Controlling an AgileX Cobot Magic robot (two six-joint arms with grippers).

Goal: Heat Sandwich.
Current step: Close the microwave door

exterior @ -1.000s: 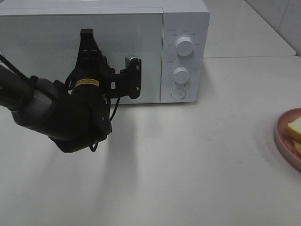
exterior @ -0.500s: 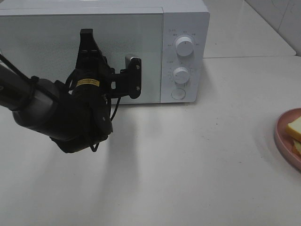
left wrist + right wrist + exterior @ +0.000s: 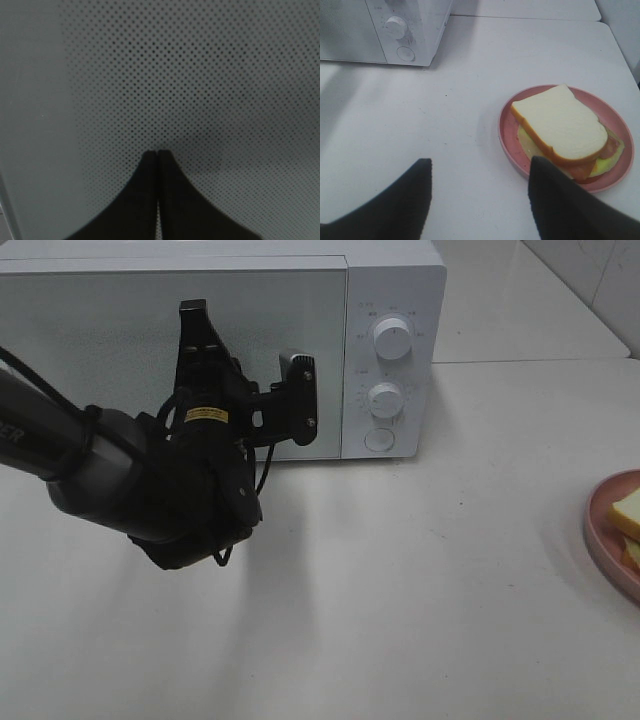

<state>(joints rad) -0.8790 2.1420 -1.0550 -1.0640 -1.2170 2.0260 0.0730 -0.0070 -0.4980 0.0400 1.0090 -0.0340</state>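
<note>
Three views split the scene between them. The high camera takes in the white counter [image 3: 420, 580], the closed microwave [image 3: 300, 330] at its back, and the left arm reaching up to the microwave's door, with only a sliver of the pink plate [image 3: 610, 540] at the right edge. The right wrist view alone shows that plate whole, with the sandwich [image 3: 560, 131] lying on it (white bread on top, filling showing at one side), well apart from the microwave. There the right hand [image 3: 480, 195] hangs above the counter with its fingers spread, empty. The left wrist view shows the left hand [image 3: 158, 155], fingertips pressed together, close against the dotted door glass.
</note>
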